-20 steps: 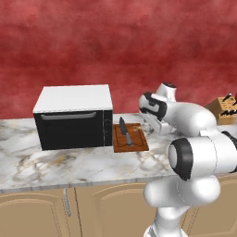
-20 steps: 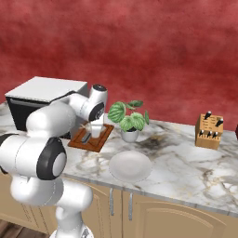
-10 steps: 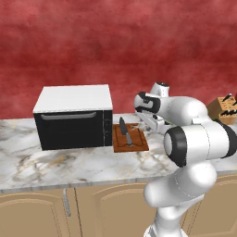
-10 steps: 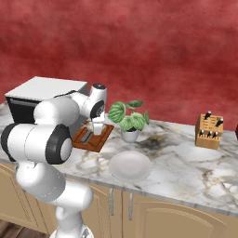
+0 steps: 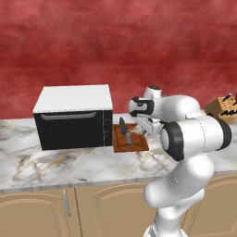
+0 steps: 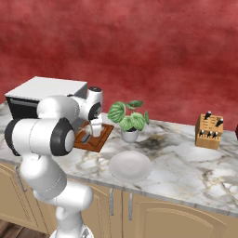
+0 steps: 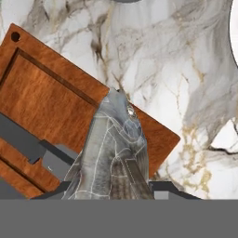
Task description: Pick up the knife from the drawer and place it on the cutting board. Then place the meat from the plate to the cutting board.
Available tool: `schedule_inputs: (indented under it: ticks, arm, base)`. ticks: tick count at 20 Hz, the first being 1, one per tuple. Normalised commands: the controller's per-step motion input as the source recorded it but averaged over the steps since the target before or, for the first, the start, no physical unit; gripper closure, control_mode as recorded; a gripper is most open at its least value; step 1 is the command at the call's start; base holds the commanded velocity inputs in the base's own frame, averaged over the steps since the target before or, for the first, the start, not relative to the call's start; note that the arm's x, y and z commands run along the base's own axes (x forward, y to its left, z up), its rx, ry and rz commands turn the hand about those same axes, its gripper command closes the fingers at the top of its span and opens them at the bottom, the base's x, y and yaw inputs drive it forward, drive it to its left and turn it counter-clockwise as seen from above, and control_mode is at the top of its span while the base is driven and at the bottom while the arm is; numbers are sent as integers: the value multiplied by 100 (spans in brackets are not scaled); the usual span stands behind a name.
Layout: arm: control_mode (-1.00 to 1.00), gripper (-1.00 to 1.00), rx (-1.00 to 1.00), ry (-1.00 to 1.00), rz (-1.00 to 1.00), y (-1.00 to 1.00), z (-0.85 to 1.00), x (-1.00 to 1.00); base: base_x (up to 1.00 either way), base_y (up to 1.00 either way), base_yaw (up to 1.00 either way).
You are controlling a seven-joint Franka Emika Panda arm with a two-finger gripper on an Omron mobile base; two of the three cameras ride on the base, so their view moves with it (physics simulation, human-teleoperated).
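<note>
- Second step in hand, by the look of it: knife [image 5: 124,131] already lying on the board [image 5: 139,143], blade toward the far edge, just right of the black oven [image 5: 74,115].
- Above the board's right half, gripper [image 5: 140,131] closed on the meat [image 7: 115,148], a pale grey-tan, fish-like lump held between the two dark fingers [image 7: 160,187] and hanging over the wood near the knife.
- From the hand camera, meat seen pointing up across the board's [image 7: 42,97] long upper edge, with marble counter [image 7: 186,69] beyond it.
- Judged next: lowering until the meat rests on the board, clear of the knife, then opening the jaws and lifting away; a drop too far right would risk the meat landing half on the counter.
- Farther right, white plate [image 6: 130,166] bare near the counter's front edge, with a potted plant [image 6: 128,119] behind it and the knife block [image 6: 208,131] at the far right.
- Hard to make out: gap between meat and board, since the arm covers that spot from the right side; knife [image 7: 28,144] cut off at the hand camera's lower left; drawer not made out.
</note>
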Motion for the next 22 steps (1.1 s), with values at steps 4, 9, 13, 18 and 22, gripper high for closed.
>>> schedule_inputs:
  ticks: [4,9,13,18,22]
  arm:
    - [-100,100,-1,0,4,8,-20,3]
    - [-100,100,0,0,1,0,-16,8]
    - [-100,100,0,0,3,0,-19,12]
    - [-100,100,0,1,1,2,-23,15]
    - [-100,100,0,1,2,1,-22,16]
  base:
    - [0,0,0]
    - [0,0,0]
    - [0,0,0]
    - [0,0,0]
    - [0,0,0]
